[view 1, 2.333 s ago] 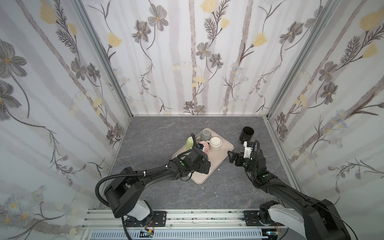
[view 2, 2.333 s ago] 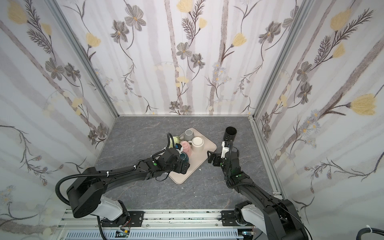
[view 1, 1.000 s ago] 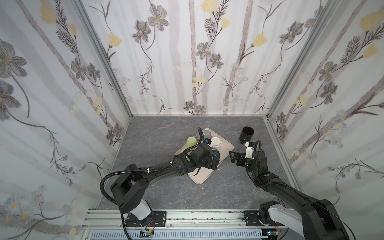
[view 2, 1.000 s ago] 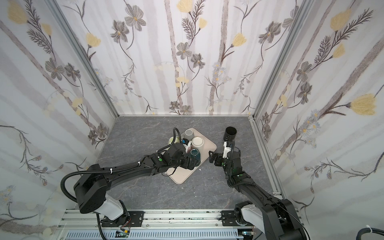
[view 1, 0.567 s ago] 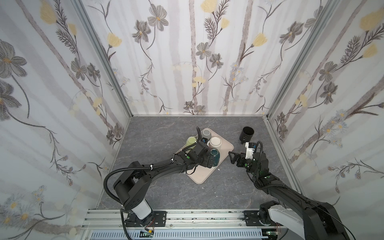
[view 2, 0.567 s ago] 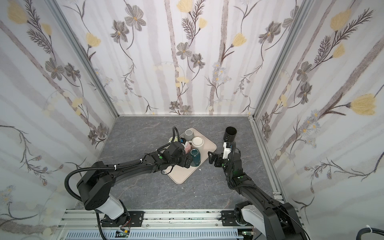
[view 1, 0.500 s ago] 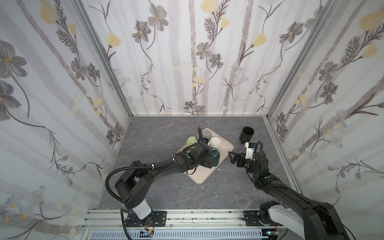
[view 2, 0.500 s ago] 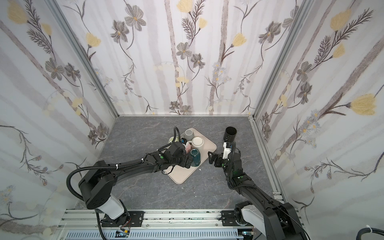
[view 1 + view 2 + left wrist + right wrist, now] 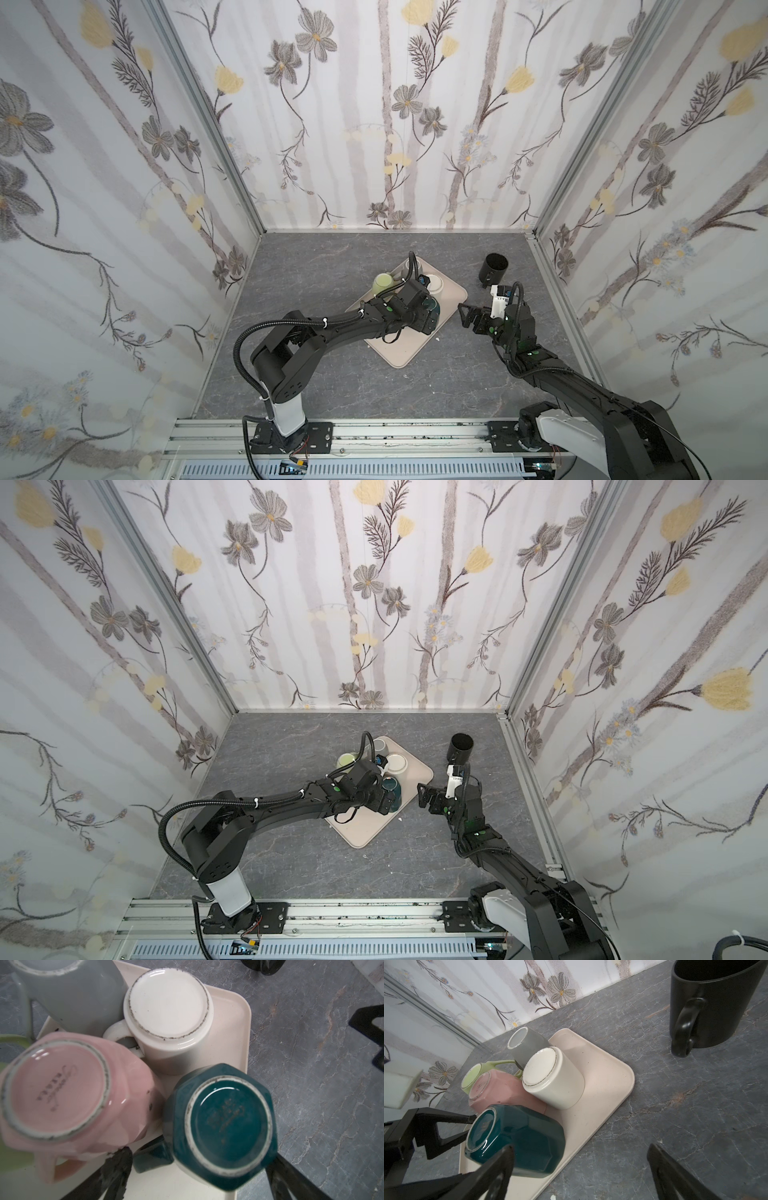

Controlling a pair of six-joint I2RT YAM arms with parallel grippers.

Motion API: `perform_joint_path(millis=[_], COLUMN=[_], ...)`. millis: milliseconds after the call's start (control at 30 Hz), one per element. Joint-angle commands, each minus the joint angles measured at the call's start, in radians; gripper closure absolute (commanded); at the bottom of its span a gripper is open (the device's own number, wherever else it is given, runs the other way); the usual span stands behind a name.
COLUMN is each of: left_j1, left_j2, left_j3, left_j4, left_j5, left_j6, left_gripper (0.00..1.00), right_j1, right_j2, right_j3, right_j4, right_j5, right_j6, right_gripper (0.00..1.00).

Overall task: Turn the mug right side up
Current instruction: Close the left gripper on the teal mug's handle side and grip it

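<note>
The left gripper (image 9: 198, 1155) has slid rightward across the tray (image 9: 399, 353) since the earlier top views. It still sits over the teal mug (image 9: 224, 1126), which has moved rightward with it and stands upside down near the tray's right edge, about the centre of both top views. Its jaws are spread wide, one finger on each side of that mug; contact cannot be told. The right gripper (image 9: 468, 318) has barely shifted and hovers just right of the tray, jaws released and empty. A black mug (image 9: 493, 268) stands upright above it, unmoved.
</note>
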Motion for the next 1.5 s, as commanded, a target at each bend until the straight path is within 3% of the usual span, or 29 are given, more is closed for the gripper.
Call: perform_joint_path(millis=[0,500,800,1267,1467], left_j1=[-0.004,-0.072,-0.081,-0.079,-0.080], left_j2=[0.018,-0.028,-0.048,0.026,0.083], left_j3=[0.023,0.001,0.025,0.118,0.176], left_j4=[0.028,0.004,-0.109,-0.217,-0.274], left_j5=[0.029,0.086,-0.019,-0.037,-0.046], left_j6=[0.005,-0.069,-0.053,-0.003,-0.007], left_gripper=[0.00,0.00,0.00,0.33,0.35], right_j1=[-0.002,-0.002,-0.002,-0.002,-0.002], right_j2=[0.005,0.002,-0.002,-0.037,-0.054], right_j3=[0.012,0.014,0.009,-0.003,-0.007], right_j4=[0.029,0.021,0.026,0.025,0.021], right_j5=[0.009,0.018,0.020,0.036,0.048], right_j6=[-0.006,-0.006,0.000,0.000,0.000], right_gripper=[0.00,0.00,0.00,0.00,0.00])
